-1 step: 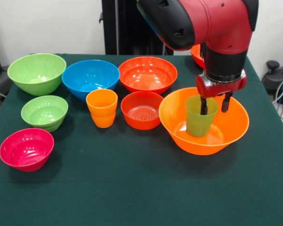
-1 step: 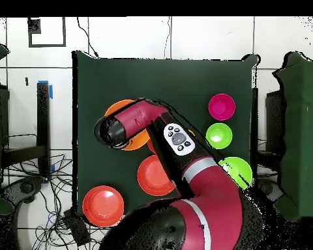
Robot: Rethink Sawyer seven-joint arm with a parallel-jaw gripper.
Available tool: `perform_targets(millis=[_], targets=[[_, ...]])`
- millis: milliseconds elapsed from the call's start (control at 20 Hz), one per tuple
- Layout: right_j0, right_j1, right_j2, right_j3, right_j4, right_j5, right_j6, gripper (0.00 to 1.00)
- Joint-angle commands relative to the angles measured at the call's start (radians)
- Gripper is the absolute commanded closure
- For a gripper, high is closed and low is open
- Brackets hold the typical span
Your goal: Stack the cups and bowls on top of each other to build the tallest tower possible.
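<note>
Gripper (image 1: 213,104) at right of centre in the front view, black fingers straddling the rim of the translucent green plastic cup (image 1: 198,117), one inside and one outside, not closed on it, cup upright inside the largest glossy orange plastic bowl (image 1: 203,120). Nearest at lower left, small pink bowl (image 1: 26,149); behind it a small green bowl (image 1: 45,112), an orange tapered cup (image 1: 102,108) and a small red-orange bowl (image 1: 142,110) in a row. Farthest back, large green bowl (image 1: 37,73), blue bowl (image 1: 90,78) and wide red-orange bowl (image 1: 147,74) across the upper frame, on the dark green table (image 1: 132,188).
</note>
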Motion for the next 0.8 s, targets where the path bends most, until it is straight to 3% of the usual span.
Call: perform_targets(millis=[50, 400, 800], targets=[[0.038, -0.056, 0.009, 0.000, 0.040, 0.173, -0.173, 0.00], [0.041, -0.065, 0.009, -0.014, 0.063, 0.206, -0.181, 0.00], [0.040, -0.099, -0.013, -0.009, 0.017, 0.279, -0.250, 0.00]])
